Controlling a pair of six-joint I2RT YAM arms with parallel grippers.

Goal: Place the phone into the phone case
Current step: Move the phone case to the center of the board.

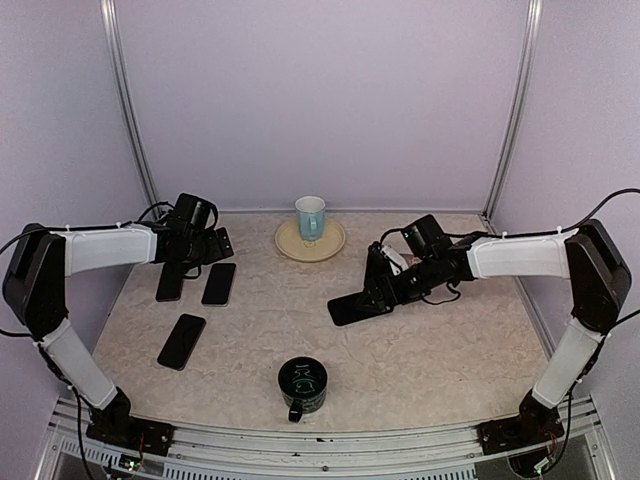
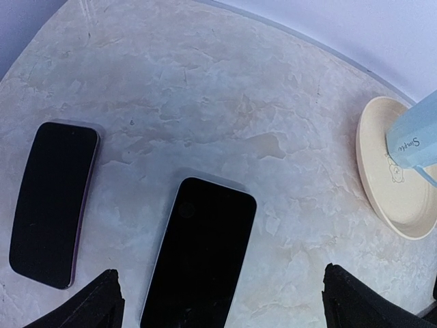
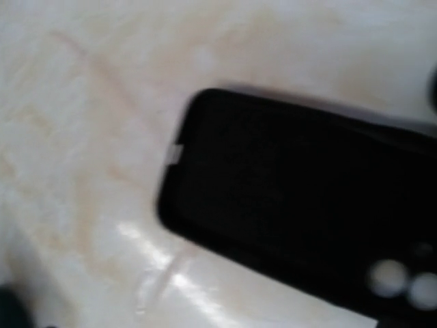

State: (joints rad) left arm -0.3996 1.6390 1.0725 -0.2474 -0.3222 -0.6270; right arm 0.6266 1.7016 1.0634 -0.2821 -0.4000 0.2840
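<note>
A look-alike neighbour (image 2: 51, 201) lies just beside the phone (image 2: 201, 249), at 9 o'clock from the phone case (image 1: 352, 309); left gripper (image 1: 200, 252), fingers apart above them, has room for only one. Right gripper (image 1: 385, 275) hovers over the case, fingers apart.

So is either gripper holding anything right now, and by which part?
Nothing held: left gripper open above a phone; right gripper open by the phone case, not gripping it.
</note>
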